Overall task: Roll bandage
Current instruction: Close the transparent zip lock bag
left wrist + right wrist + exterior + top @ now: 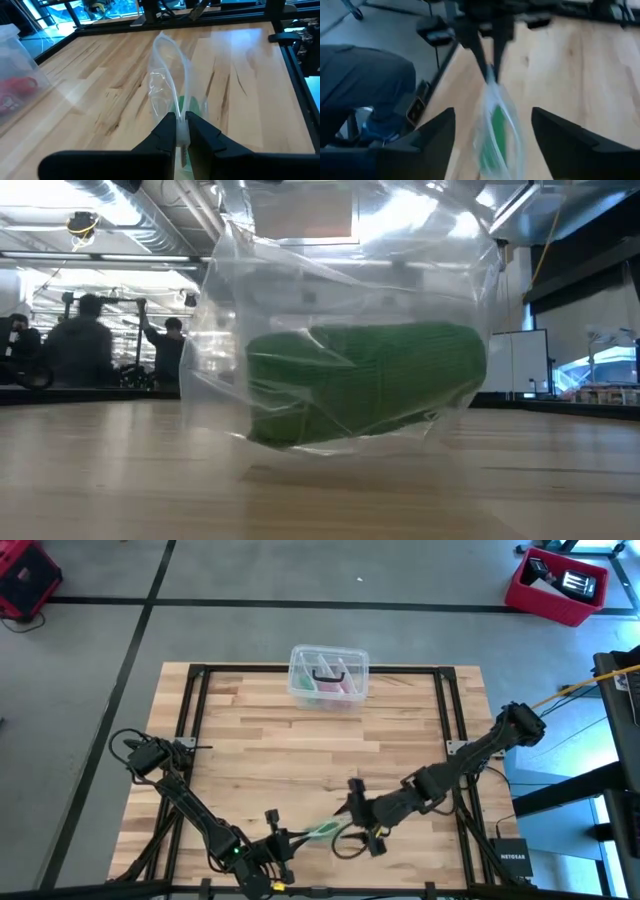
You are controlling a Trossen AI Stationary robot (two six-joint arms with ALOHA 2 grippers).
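Observation:
The bright green bandage is a roll inside a clear plastic bag. The bag hangs near the table's near edge, and the high view shows the bandage between my two grippers. My left gripper is shut on the bag. My right gripper stands open beside the bag. In the right wrist view its two fingers stand wide apart on either side of the bag without touching it. My left gripper pinches the clear bag's upper edge between its two fingers, several layers bunched together. The fingers come nearly level from the table's left. The bag hangs below them with the green roll in its bottom; whether it touches the table, I cannot tell.
A clear plastic box with pink and dark items stands at the table's far edge, also seen as the box in the left wrist view. A person's dark trouser leg is close to the near edge. People stand far behind.

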